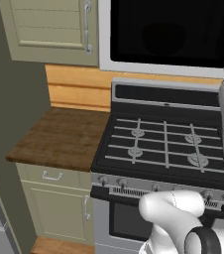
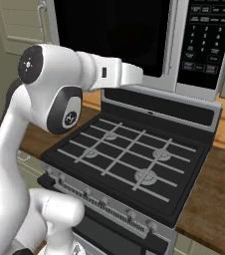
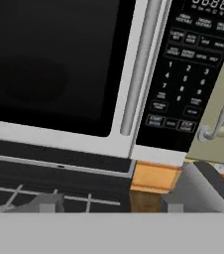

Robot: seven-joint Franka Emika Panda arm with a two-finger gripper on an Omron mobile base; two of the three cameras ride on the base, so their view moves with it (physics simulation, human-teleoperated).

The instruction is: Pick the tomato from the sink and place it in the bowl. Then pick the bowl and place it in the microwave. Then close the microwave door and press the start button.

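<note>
The microwave (image 2: pixel 184 84) hangs over the stove with its door (image 3: pixel 49 64) shut. The door has a big black window (image 1: pixel 168 34) and a long vertical bar handle (image 3: pixel 139 69). Right of the handle is the dark button panel (image 3: pixel 183 79), also in the right base view (image 2: pixel 204 40). My gripper (image 3: pixel 111 201) is close in front of the microwave's lower edge, pointing at it. Its fingers stand apart, open, with nothing between them. A faint round dark shape shows behind the window (image 3: pixel 32 74). The tomato and the sink are out of view.
The black-topped stove (image 1: pixel 163 144) lies right below the microwave. A wooden counter (image 1: pixel 59 134) lies to its left and another (image 2: pixel 214 194) to its right. Green cabinets (image 1: pixel 49 25) hang beside the microwave. A cabinet handle (image 3: pixel 223 114) is right of the panel.
</note>
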